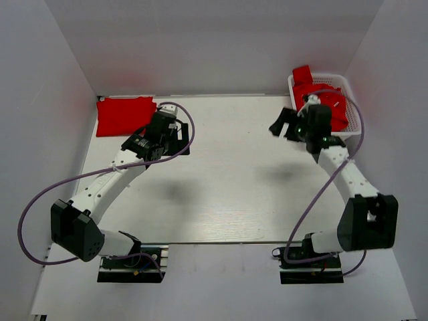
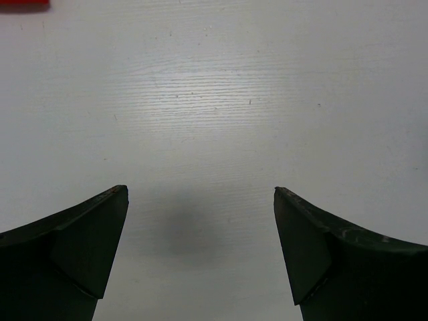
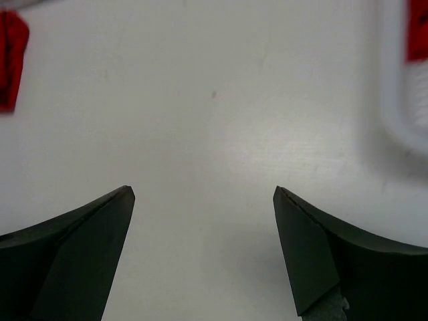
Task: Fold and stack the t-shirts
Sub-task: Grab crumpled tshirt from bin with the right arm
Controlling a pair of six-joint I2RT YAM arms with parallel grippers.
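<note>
**Hovering empty-handed, shirts at both far corners**

Both grippers stand with jaws wide apart and hold nothing. The left gripper (image 2: pixel 200 194) is near the far-left corner of the bench (image 1: pixel 234 187), and the right gripper (image 3: pixel 204 192) is near the far-right corner. A folded shirt (image 1: pixel 124 115) lies flat in the far-left corner. Crumpled shirts (image 1: pixel 328 100) are heaped in the basket (image 1: pixel 359 120) at the far-right corner. The cloth looks soft, light and limp, likely to sag and drag when lifted. Best hold, by my judgement: pinch a raised fold atop the heap, then re-grip at the shoulders or hem corners to spread it.
</note>
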